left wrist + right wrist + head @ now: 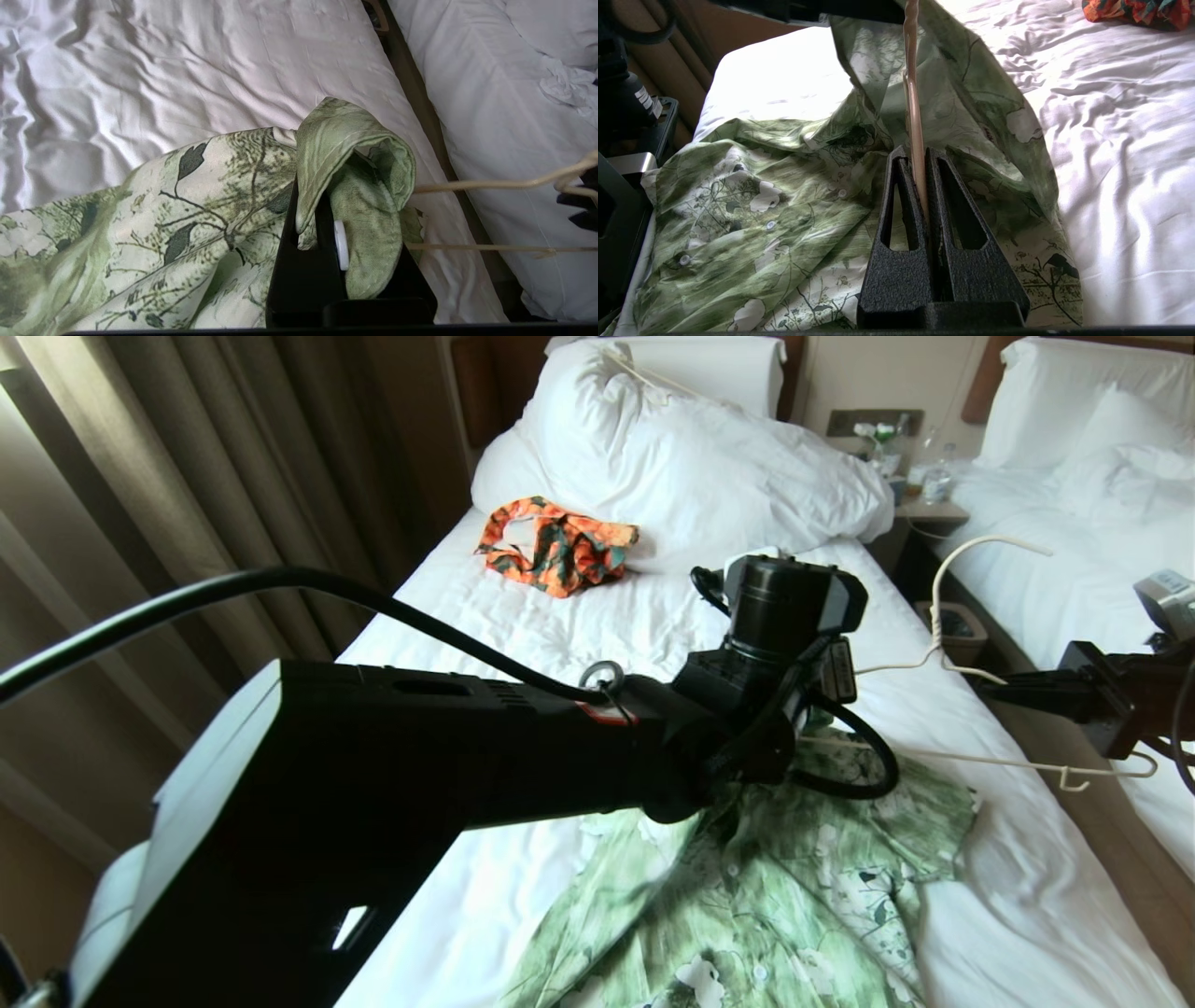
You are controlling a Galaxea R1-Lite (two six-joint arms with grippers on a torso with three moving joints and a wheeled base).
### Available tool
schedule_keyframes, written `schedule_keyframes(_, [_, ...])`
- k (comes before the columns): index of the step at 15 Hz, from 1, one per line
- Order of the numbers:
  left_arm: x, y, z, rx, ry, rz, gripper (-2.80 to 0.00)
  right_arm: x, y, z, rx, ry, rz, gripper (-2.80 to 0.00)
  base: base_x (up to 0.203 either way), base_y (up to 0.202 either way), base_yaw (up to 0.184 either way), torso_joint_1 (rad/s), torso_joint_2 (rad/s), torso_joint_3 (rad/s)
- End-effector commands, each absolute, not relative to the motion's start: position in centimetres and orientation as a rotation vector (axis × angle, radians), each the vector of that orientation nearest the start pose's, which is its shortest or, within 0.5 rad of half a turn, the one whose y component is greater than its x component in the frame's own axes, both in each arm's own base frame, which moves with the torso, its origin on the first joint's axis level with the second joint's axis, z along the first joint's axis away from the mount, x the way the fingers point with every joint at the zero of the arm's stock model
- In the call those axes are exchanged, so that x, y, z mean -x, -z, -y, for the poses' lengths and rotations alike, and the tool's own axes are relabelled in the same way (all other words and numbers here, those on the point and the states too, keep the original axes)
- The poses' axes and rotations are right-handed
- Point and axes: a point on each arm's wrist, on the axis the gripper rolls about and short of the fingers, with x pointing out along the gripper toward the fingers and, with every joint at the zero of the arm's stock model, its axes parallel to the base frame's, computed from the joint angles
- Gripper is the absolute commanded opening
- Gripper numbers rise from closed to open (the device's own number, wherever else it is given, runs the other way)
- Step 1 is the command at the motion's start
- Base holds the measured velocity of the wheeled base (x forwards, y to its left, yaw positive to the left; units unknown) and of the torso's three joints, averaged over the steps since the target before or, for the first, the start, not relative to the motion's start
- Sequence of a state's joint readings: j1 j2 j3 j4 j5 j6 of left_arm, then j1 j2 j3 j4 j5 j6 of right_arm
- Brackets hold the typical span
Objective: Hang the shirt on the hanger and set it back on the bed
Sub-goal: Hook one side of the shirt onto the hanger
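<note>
Shirt (803, 887): The green floral shirt lay crumpled at the foot end of the bed (653, 616), toward its right edge, its collar end lifted off the white sheet in my left pincer.
Left pincer (322, 219): My left fingers were pressed shut on a fold of the shirt's fabric, a white button (341, 245) showing beside the dark pad.
Right pincer (922, 186): My right fingers were clamped tight on the thin cream hanger (943, 616), with no gap left between them.
Hanger: It hung in the air over the bed's right edge, hook uppermost, its long lower bar reaching from the shirt's raised part out past the mattress; in my right wrist view the frame ran straight up from my fingers against the lifted cloth.
Bed: A white sheet, wrinkled, carried the shirt; the bunched duvet (709, 467) and a pillow (709, 364) sat at the head end.
Other garment: An orange-and-dark-green patterned piece (555, 546) lay near the head end, toward the left edge, well apart from the shirt.
Second bed (1074, 523): A white bed stood beyond the right edge.
</note>
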State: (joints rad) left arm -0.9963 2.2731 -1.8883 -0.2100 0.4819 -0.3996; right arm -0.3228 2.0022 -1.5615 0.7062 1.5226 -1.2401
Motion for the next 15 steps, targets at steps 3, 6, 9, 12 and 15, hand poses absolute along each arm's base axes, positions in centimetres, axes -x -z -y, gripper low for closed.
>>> schedule_keyframes(3, [-21.9, -22.6, 42.1, 0.278, 0.576, -0.225, -2.80, -33.6, -18.9, 9.1, 0.093, -1.226, 0.016, -2.80, 0.000, 0.000, 0.000, 0.000, 0.00, 0.000])
schedule_keyframes(6, [-21.9, -22.1, 42.6, 0.257, 0.576, -0.205, -2.80, -33.4, -19.0, 9.1, 0.094, -1.226, 0.017, -2.80, 0.000, 0.000, 0.000, 0.000, 0.00, 0.000])
schedule_keyframes(9, [-25.7, -22.5, 40.8, 0.265, 0.474, -0.103, -2.80, -32.7, -17.9, 9.2, 0.047, -1.216, -0.017, -2.80, 0.000, 0.000, 0.000, 0.000, 0.00, 0.000])
schedule_keyframes(12, [-23.8, -21.0, 41.8, 0.232, 0.495, -0.135, -2.80, -32.7, -16.9, 9.3, 0.016, -1.215, -0.039, -2.80, 0.000, 0.000, 0.000, 0.000, 0.00, 0.000])
schedule_keyframes(15, [-21.0, -18.9, 44.3, 0.204, 0.565, -0.147, -2.80, -32.7, -16.8, 9.2, 0.012, -1.217, -0.042, -2.80, 0.000, 0.000, 0.000, 0.000, 0.00, 0.000])
